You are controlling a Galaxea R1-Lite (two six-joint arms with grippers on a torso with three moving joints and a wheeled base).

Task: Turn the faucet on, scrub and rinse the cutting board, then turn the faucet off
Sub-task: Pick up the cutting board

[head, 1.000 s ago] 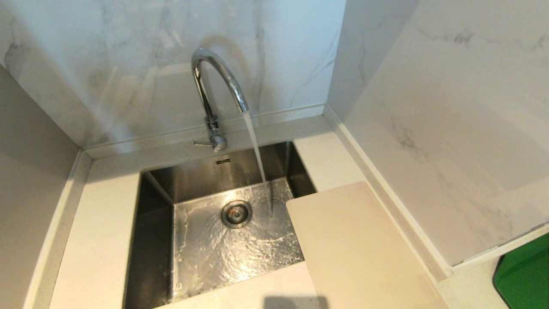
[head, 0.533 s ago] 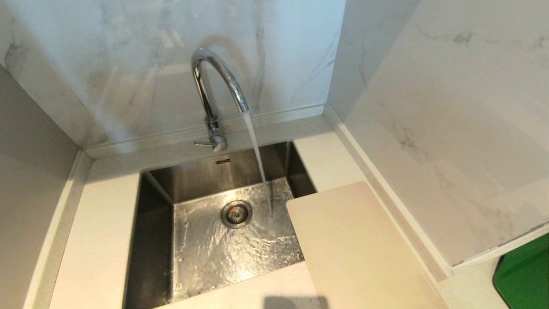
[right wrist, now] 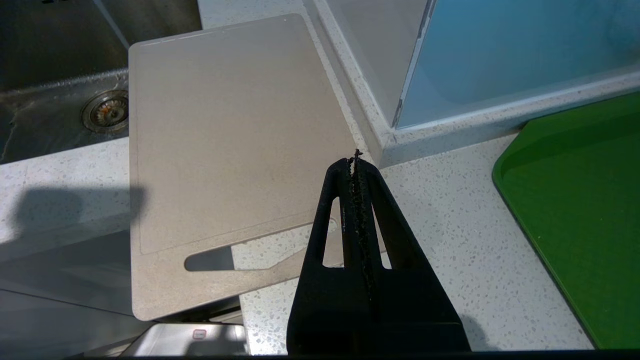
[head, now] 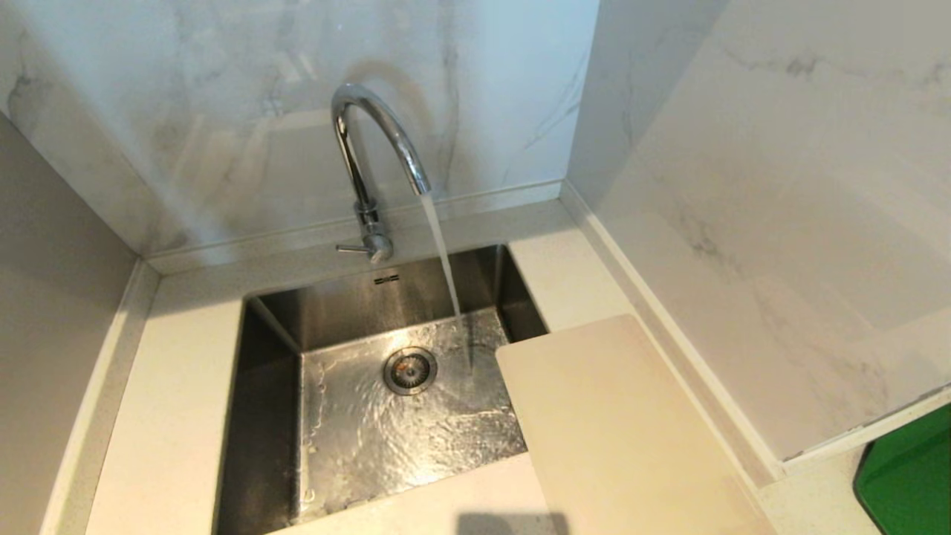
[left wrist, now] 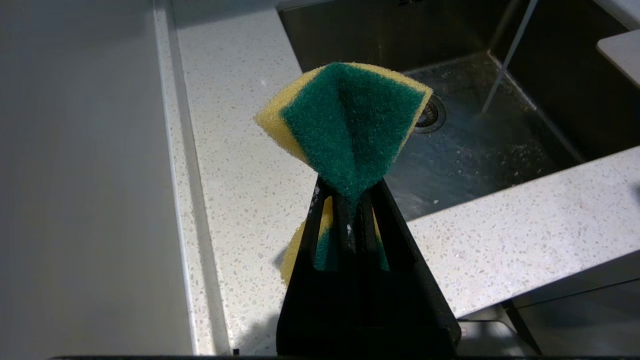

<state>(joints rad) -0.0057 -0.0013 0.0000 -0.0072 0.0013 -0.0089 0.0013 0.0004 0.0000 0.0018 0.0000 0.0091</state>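
Sink ahead of me — board to its right.
The faucet stands behind the sink; the cutting board lies on the counter, one corner overhanging the basin.

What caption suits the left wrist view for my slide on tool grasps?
Left gripper clamps a folded green-and-yellow sponge above the countertop beside the running sink.

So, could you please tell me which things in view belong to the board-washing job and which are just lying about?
Belong to the job:
- faucet, running
- cutting board, on the counter, one corner over the sink
- sponge, shut in the left gripper
- right gripper, shut and empty, above the counter

Just lying about:
- green tray
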